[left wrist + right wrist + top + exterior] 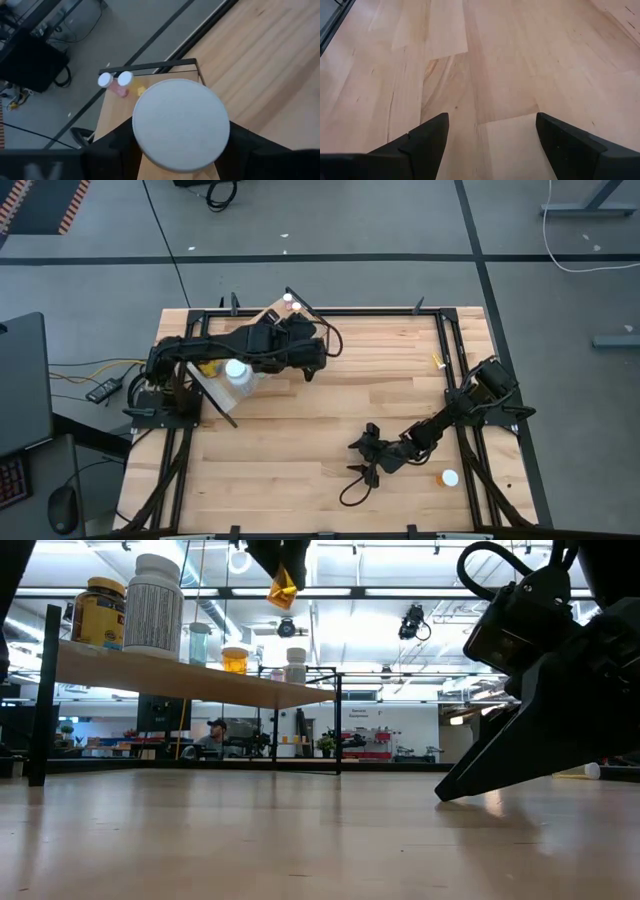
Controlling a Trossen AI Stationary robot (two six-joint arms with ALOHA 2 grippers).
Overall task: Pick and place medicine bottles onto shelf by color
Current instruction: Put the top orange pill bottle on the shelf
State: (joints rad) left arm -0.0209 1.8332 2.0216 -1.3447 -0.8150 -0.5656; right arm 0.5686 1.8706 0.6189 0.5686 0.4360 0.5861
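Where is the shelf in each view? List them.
High view: shelf slants at upper left.
Low view: left side, raised, carrying bottles.
Left wrist view: centre, beneath a big white cap.
Right wrist view: not in it.
Shared landmark: two white-capped vials at its far end, high and left wrist views.

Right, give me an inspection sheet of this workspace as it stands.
Surface: butcher-block tabletop, bare across its middle.
Job's things: plywood shelf carries an amber jar with yellow lid, a large white bottle and smaller vials; one orange vial with white cap lies on the table near the right arm.
Clutter: small yellow scrap on the shelf.
Grippers: left gripper over the shelf, closed on a white-capped bottle; right gripper open and empty, low over the table.
Cables: black cable looping from the right arm.
Surroundings: grey floor, a lab room beyond.
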